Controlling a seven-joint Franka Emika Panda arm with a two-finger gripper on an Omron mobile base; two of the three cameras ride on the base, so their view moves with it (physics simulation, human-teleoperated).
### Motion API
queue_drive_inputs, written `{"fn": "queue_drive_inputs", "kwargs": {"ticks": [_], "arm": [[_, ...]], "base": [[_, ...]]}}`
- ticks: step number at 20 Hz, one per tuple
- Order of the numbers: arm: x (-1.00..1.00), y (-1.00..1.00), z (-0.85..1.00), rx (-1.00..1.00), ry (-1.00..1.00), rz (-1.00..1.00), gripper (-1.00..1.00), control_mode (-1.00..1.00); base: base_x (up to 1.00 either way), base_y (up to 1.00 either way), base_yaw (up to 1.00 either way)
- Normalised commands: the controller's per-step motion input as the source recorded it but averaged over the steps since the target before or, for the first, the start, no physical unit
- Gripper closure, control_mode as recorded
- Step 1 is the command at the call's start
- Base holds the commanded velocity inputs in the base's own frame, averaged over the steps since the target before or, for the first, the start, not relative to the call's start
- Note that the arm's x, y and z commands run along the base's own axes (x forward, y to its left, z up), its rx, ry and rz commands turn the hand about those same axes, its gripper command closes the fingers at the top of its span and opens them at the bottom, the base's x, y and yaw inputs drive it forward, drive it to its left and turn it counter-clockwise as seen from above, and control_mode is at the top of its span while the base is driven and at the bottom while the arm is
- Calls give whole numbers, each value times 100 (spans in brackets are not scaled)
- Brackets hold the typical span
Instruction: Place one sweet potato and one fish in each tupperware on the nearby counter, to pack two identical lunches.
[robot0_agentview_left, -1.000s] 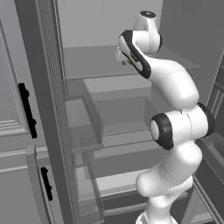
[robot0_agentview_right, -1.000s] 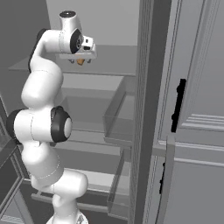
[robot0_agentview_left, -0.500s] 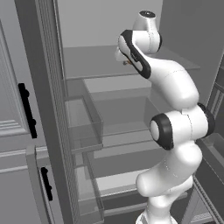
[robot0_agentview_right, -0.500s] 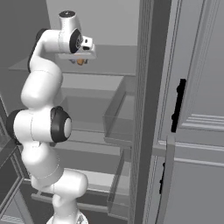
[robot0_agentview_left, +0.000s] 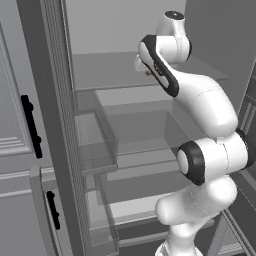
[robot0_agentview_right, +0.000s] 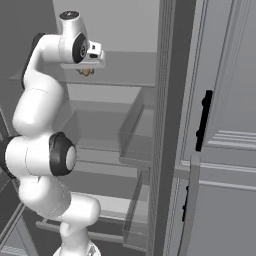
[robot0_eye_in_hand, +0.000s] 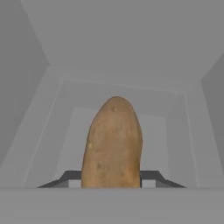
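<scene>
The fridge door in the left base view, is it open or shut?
Open: the fridge door is swung aside, its bins and the inner shelves exposed.

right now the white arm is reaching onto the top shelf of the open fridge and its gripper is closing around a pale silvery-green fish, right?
Not quite: it is no fish. The hand view shows an orange-brown, tapered sweet potato between the dark fingertips of the gripper. The rest stands: the white arm is reaching onto the top grey fridge shelf, with the door open.
</scene>
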Motion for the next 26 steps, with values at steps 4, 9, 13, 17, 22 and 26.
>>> {"fn": "queue_drive_inputs", "kwargs": {"ticks": [4, 9, 13, 17, 22, 26], "arm": [[-100, 0, -19, 0, -25, 0, 100, -100], [-100, 0, -6, 0, -4, 0, 100, -100], [-100, 0, -58, 0, 19, 0, 100, -100], [-100, 0, -100, 0, 47, 0, 100, -100], [-100, -4, -46, 0, 18, 0, 100, -100], [-100, -6, 23, 0, 29, -1, 100, -100]], "base": [[0, 0, 0], [0, 0, 0], [0, 0, 0], [0, 0, 0], [0, 0, 0], [0, 0, 0]]}}
